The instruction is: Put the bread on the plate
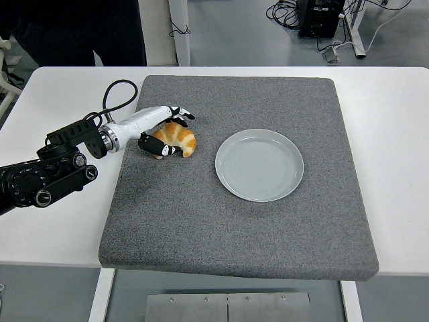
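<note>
A golden croissant (179,138) lies on the grey mat (234,221), left of a round pale grey plate (259,164). My left hand (169,132) comes in from the left and is shut on the croissant: the fingers (181,113) curl over its far side and the thumb (159,147) presses its near side. The bread still rests on the mat, a short gap away from the plate's left rim. The right arm does not show.
The mat covers most of the white table (395,134). A black cable (114,94) loops above my left forearm. A person in dark clothes (74,30) stands at the top left. Cables and a box lie on the floor beyond.
</note>
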Controlling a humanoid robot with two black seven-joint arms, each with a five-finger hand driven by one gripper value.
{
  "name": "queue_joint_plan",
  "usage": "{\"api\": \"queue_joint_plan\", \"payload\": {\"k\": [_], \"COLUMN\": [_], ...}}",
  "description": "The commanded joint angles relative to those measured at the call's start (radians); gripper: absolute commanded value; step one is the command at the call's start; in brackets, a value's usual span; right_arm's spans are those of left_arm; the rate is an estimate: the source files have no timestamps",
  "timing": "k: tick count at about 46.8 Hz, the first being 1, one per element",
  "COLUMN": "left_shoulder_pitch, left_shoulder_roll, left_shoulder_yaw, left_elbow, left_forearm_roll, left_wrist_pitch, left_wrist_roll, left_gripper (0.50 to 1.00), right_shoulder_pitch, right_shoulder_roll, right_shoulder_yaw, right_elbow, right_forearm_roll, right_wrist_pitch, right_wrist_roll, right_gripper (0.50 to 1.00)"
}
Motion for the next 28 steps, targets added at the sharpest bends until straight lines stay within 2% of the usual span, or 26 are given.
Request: {"api": "queue_joint_plan", "payload": {"k": [1,11,28], "left_shoulder_pitch": [0.000,-0.002,-0.048], "left_shoulder_roll": [-0.001,0.001,0.005], "left_shoulder_yaw": [0.000,0.000,-0.008], "left_elbow": [0.000,0.000,-0.002], "left_forearm_roll": [0.001,0.005,-0.009], "left_wrist_pitch": [0.000,0.000,-0.003], "left_wrist_roll": [-0.001,-0.007,-0.007], "left_gripper": [0.715,0.630,0.619], "right_shoulder_pitch": [0.000,0.000,0.000], "right_shoulder_roll": [0.000,0.000,0.000], "right_shoulder_yaw": [0.000,0.000,0.000], "right_elbow": [0.000,0.000,0.000], "right_forearm_roll": [0.000,0.000,0.000], "right_wrist_pitch": [0.000,0.000,0.000], "right_wrist_roll": [0.000,0.000,0.000], "right_gripper": [1.000,1.000,1.000]}}
